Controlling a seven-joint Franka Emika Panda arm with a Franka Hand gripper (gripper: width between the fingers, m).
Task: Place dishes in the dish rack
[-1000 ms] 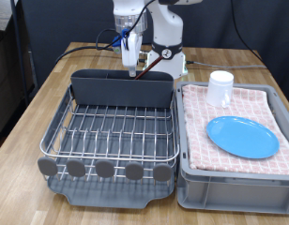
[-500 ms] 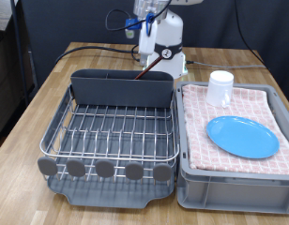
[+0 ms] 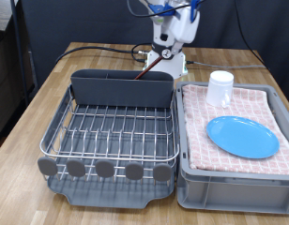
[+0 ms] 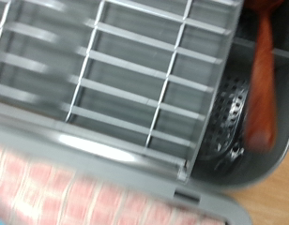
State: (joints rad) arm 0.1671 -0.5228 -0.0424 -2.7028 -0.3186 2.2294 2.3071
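High at the exterior view's top, above the far edge of the dish rack, the gripper (image 3: pixel 186 13) is partly cut by the frame, and I cannot tell if its fingers are apart or closed. Nothing shows between them. The wrist view shows no fingers at all.

Below the gripper, at the far side of the dish rack (image 3: pixel 107 150), stands the dark grey utensil caddy (image 3: pixel 121 89). The reddish-brown wooden spoon (image 3: pixel 144 68) leans in it, with its handle rising out of the caddy towards the far right. In the wrist view the wooden spoon (image 4: pixel 263 80) leans inside the caddy (image 4: pixel 229 112), above its perforated bottom, beside the silver wire grid (image 4: pixel 116 66).

The wire grid (image 3: pixel 112 131) fills the dark tray, and a row of round tabs (image 3: pixel 105 169) runs along its near edge. No plate or mug stands on the grid.

Just to the right of the rack, touching or almost touching it, sits a grey crate (image 3: pixel 229 183) lined with pink checked cloth (image 3: pixel 262 98). The white mug (image 3: pixel 220 89) stands upside down on the cloth at the far side. The bright-blue plate (image 3: pixel 242 137) lies flat on the cloth nearer to the camera, well apart from the gripper. The pink cloth (image 4: pixel 79 192) also shows in the wrist view, past the rack's rim.

Everything rests on a wooden table (image 3: pixel 27 131).
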